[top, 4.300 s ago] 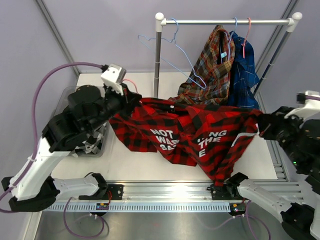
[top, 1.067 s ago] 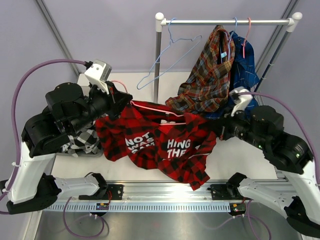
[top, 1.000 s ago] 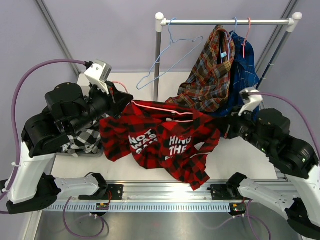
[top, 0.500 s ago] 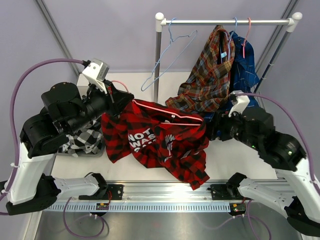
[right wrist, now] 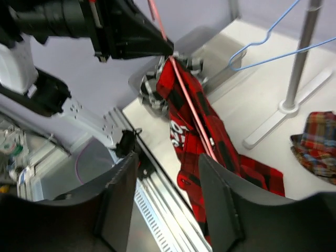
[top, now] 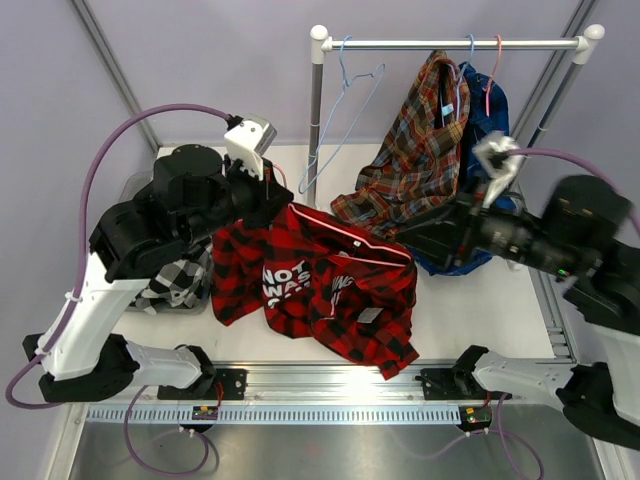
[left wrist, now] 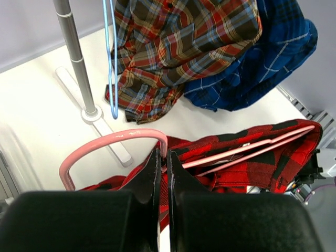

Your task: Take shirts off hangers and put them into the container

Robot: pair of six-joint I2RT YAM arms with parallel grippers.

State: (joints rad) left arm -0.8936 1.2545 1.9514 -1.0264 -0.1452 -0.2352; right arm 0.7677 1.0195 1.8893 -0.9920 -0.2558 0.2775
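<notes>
My left gripper [left wrist: 163,152] is shut on the neck of a pink hanger [left wrist: 113,139], just under its hook. The red-and-black check shirt [top: 320,290] with white lettering still hangs on that hanger [top: 340,232], and its lower part lies slumped on the table. My right gripper [right wrist: 167,165] is open with nothing between its fingers, raised to the right of the shirt [right wrist: 205,121]. The container [top: 133,188] sits at the far left, under the left arm. A black-and-white check shirt [top: 172,282] lies in it.
A silver rail [top: 450,44] stands at the back. A tartan shirt [top: 415,150] and a blue shirt [top: 490,130] hang from it on hangers. An empty light blue hanger [top: 345,110] hangs beside the rail's left post [left wrist: 76,58]. An aluminium rail runs along the near edge.
My right gripper has opened, let go of the shirt's right side and pulled back upward. The left arm has swung right with the hanger, and the shirt has slumped toward the table.
</notes>
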